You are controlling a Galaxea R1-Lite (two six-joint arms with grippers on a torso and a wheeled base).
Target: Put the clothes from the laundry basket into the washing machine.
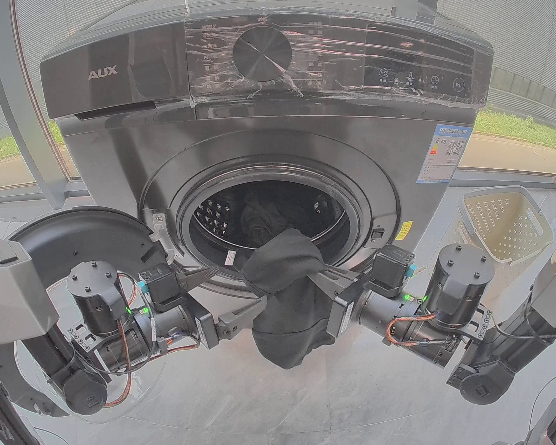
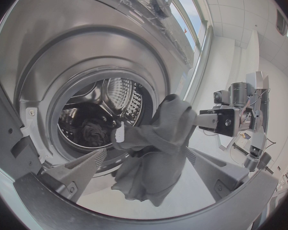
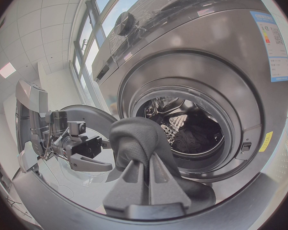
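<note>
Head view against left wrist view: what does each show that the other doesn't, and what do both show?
Head view only: the basket right of the washer, and the blue label on its front. Left wrist view only: the ceiling. Both: the open drum with dark clothes inside, a dark garment hanging before it, the right gripper shut on it, the left gripper open beside it.

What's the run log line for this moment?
right pincer: shut on dark grey cloth garment | left pincer: open | grey front-loading washing machine: door open
</note>
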